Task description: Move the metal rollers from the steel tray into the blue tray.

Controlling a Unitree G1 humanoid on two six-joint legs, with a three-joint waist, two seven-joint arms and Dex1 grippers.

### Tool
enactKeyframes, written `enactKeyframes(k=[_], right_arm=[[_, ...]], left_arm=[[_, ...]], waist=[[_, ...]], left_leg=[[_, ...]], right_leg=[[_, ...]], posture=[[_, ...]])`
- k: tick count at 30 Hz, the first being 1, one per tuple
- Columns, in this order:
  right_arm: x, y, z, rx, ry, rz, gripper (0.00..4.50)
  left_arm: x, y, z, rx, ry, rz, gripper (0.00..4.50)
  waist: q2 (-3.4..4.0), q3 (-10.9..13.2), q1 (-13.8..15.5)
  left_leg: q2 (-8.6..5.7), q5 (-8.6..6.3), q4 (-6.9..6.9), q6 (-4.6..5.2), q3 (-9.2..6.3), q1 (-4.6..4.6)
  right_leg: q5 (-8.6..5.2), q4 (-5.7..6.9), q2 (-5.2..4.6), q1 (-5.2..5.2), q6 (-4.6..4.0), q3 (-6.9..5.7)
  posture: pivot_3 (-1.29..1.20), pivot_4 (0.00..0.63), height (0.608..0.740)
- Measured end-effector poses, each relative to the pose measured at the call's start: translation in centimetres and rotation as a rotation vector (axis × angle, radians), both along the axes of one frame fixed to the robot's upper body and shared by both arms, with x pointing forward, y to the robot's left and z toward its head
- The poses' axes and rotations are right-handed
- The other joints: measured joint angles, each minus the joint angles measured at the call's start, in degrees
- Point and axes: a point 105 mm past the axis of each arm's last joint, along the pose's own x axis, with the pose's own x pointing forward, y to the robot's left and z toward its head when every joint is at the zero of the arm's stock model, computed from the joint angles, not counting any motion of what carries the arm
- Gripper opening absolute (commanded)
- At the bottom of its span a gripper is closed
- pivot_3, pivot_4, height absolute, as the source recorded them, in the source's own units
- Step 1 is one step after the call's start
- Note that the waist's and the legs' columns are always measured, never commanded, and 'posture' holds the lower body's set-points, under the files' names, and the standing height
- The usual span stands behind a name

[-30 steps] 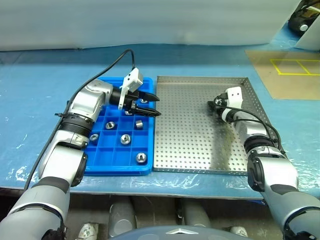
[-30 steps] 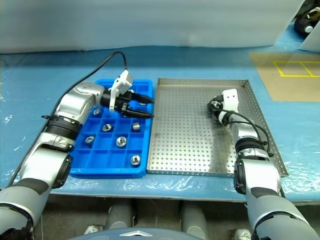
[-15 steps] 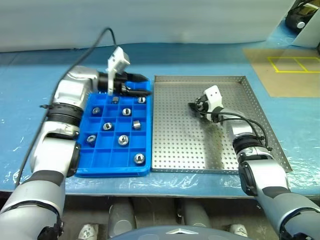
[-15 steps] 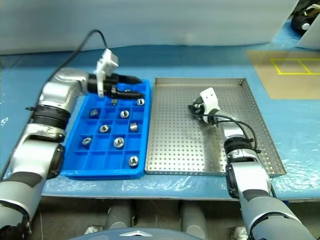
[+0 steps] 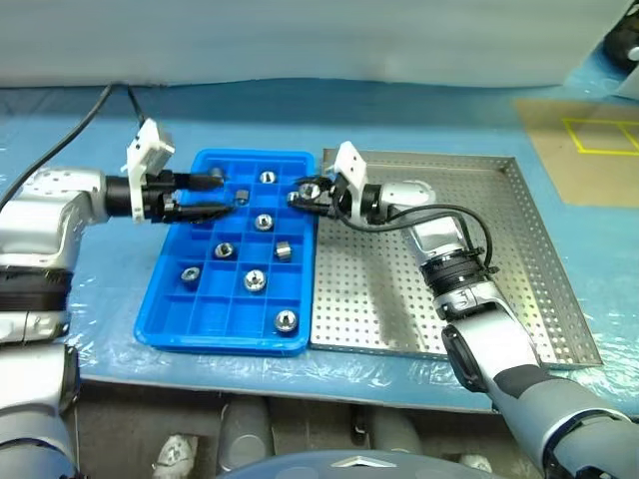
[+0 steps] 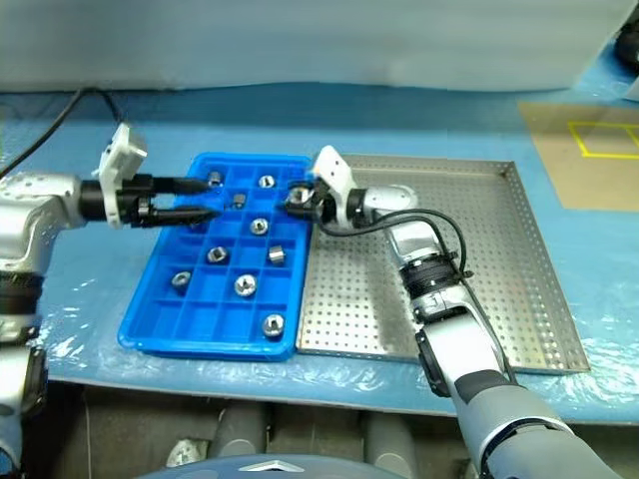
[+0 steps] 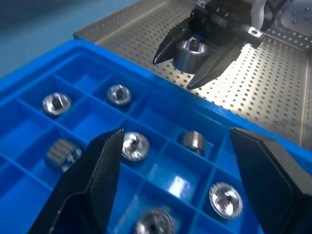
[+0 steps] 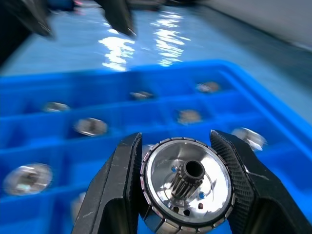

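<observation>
The blue tray (image 5: 215, 317) lies left of the steel tray (image 5: 469, 249), edge to edge. Several metal rollers sit in the blue tray's cells, among them one at the far edge (image 5: 268, 178) and one near the front (image 5: 286, 320). My right gripper (image 5: 305, 193) is shut on one roller (image 8: 185, 190), held above the blue tray's far right corner, next to the seam between the trays. At the blue tray's far left side, my left gripper (image 5: 222, 193) hovers open and holds nothing. It points toward the right gripper, which shows ahead of it with its roller (image 7: 191, 52).
Both trays rest on a table under blue plastic sheeting (image 5: 90, 329). A brown patch with yellow tape (image 5: 584, 150) lies at the far right. A black cable (image 5: 95, 108) trails from my left wrist. A pale wall runs along the back.
My right gripper swung left with the roller, from over the steel tray to the blue tray's far right corner. My left gripper drew back left, off the tray's right side. The camera also shifted.
</observation>
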Motion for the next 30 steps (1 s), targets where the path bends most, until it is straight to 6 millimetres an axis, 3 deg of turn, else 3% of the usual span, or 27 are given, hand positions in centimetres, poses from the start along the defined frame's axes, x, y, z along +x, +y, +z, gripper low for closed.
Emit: enactKeyframes(k=[3,7,17,22,30], right_arm=[[-1.9,1.9,0.2,0.0,0.024,0.123,1.77],[-3.5,4.4,-0.3,0.004,0.048,0.224,1.77],[-5.3,8.1,-2.3,0.009,0.129,0.321,1.77],[-4.9,8.4,-3.5,-0.01,0.149,0.304,1.77],[-4.3,7.2,-4.7,-0.055,0.168,0.284,1.77]], left_arm=[[-2.1,0.2,-0.9,-0.001,0.045,0.019,3.66],[-3.8,0.6,-0.4,-0.006,0.04,0.068,3.66],[-6.4,2.4,-0.4,0.007,0.07,0.186,3.66],[-6.9,3.1,-0.2,0.024,0.072,0.211,3.66],[-8.0,3.7,-0.6,0.034,0.11,0.215,3.66]], waist=[[0.0,0.0,0.8],[0.03,0.0,2.1],[0.04,0.0,4.0],[0.03,0.0,4.9],[0.02,0.0,5.0]], left_leg=[[0.0,0.09,0.0,-0.17,-0.23,0.02],[0.02,0.23,0.0,-0.4,-0.71,0.05],[0.14,0.42,-0.02,-0.72,-0.95,0.08],[0.15,0.44,-0.02,-0.74,-0.96,0.05],[0.2,0.46,-0.02,-0.78,-0.98,0.04]], right_leg=[[-0.01,0.16,-0.05,0.01,-0.01,-0.11],[-0.09,0.5,-0.02,0.02,-0.12,-0.26],[-0.14,0.87,0.0,0.02,-0.18,-0.15],[-0.18,0.83,0.02,0.02,-0.22,-0.17],[-0.19,0.84,0.06,0.01,-0.23,-0.2]], posture=[[0.29,0.15,0.74],[0.35,0.15,0.74],[0.44,0.15,0.74],[0.43,0.15,0.74],[0.42,0.15,0.74]])
